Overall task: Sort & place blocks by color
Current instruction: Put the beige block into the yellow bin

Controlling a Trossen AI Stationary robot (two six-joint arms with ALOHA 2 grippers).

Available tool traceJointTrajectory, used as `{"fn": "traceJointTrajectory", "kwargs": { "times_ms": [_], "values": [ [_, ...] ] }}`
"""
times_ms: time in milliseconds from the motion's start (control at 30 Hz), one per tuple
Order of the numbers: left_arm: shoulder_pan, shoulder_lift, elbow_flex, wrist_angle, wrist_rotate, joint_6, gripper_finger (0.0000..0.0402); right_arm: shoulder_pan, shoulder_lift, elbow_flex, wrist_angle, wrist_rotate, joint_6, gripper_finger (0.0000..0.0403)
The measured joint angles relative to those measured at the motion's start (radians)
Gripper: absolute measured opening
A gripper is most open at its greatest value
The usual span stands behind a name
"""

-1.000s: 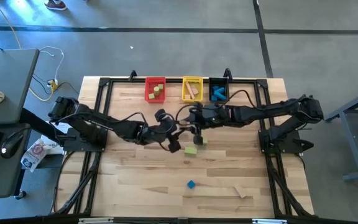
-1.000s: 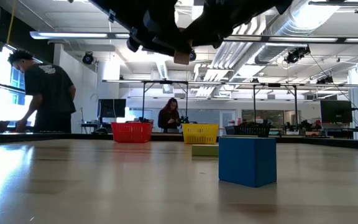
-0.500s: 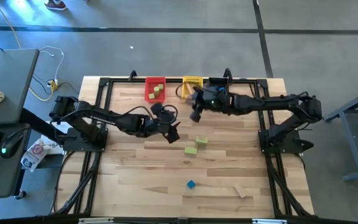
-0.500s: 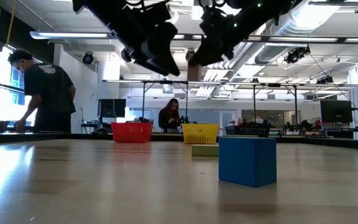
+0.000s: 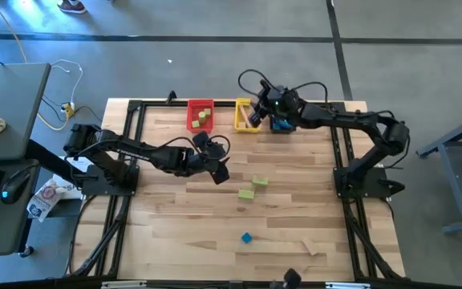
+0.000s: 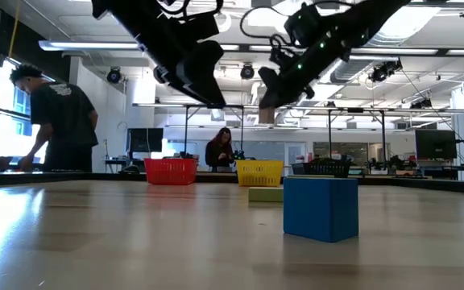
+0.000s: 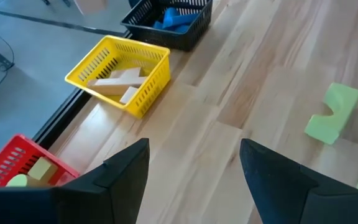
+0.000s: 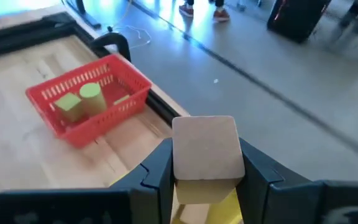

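My right gripper (image 5: 256, 114) hovers at the table's far edge over the yellow bin (image 5: 245, 122), shut on a tan block (image 8: 206, 146). In the low view the tan block (image 6: 266, 116) hangs high above the yellow bin (image 6: 259, 171). My left gripper (image 5: 220, 172) waits open above the middle of the table, left of two green blocks (image 5: 253, 188). A blue block (image 5: 247, 238) and a tan bar (image 5: 315, 248) lie nearer the near edge. The blue block (image 6: 321, 208) stands close in the low view. My right gripper pinches the tan block between its two fingers, one finger (image 8: 158, 173) on each of two opposite side faces (image 8: 182, 155). The fingers slant down from the table's right side. The block is lifted clear, in the air over the yellow bin.
Three bins stand in a row at the far edge: red (image 5: 200, 115) with green blocks, yellow with tan pieces (image 7: 118, 83), black (image 5: 281, 120) with blue pieces (image 7: 171, 17). People stand in the room beyond the table (image 6: 64, 121).
My right gripper has carried the tan block from above the middle of the table, beside my left gripper, toward the far edge, to over the yellow bin. My left gripper has drawn back a little toward the table's left and far side.
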Motion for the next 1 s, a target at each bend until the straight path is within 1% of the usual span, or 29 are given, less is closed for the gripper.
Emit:
{"fn": "traceJointTrajectory", "kwargs": {
  "times_ms": [167,267,367,533,700,800,900,1000],
  "values": [
    [0.0,0.0,0.0,-0.029,0.001,0.0,0.0236,-0.07,0.052,0.0,0.011,-0.102,0.109,0.0102],
    [-0.001,0.0,0.0,-0.04,0.008,0.0,0.0236,-0.099,0.081,0.0,0.012,-0.184,0.176,0.0102],
    [-0.001,0.0,0.0,-0.04,0.008,0.0,0.0236,-0.114,0.112,0.0,0.009,-0.246,0.227,0.0102],
    [-0.001,0.0,0.0,-0.039,0.008,0.0,0.0236,-0.128,0.163,0.0,0.009,-0.316,0.277,0.0102],
    [-0.001,0.0,0.0,-0.039,0.008,0.0,0.0236,-0.136,0.203,0.0,0.011,-0.366,0.299,0.0102],
    [-0.001,0.0,0.0,-0.039,0.012,0.0,0.0236,-0.14,0.22,0.0,0.009,-0.37,0.306,0.0102],
    [-0.001,0.0,0.0,-0.039,0.04,0.0,0.0236,-0.142,0.225,0.0,0.004,-0.372,0.305,0.0103],
    [-0.001,0.0,0.0,-0.039,0.06,0.0,0.0236,-0.143,0.226,0.0,0.006,-0.362,0.305,0.0127]
  ]
}}
